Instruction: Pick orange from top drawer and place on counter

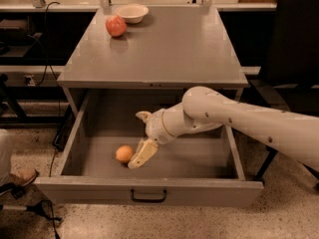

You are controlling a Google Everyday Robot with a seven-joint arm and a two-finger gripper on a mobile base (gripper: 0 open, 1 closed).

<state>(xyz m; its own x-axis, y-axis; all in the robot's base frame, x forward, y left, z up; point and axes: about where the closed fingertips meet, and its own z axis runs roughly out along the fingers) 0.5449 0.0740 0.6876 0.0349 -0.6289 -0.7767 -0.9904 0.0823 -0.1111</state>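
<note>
orange in the open top drawer

the orange, small, round and pale, is seen lying on the floor of the top drawer, left of centre and towards the front. the grey drawer is pulled out, its black handle centred on the front panel. the flat grey counter is seen above it. the gripper is held inside the drawer, just beside the orange.
</note>
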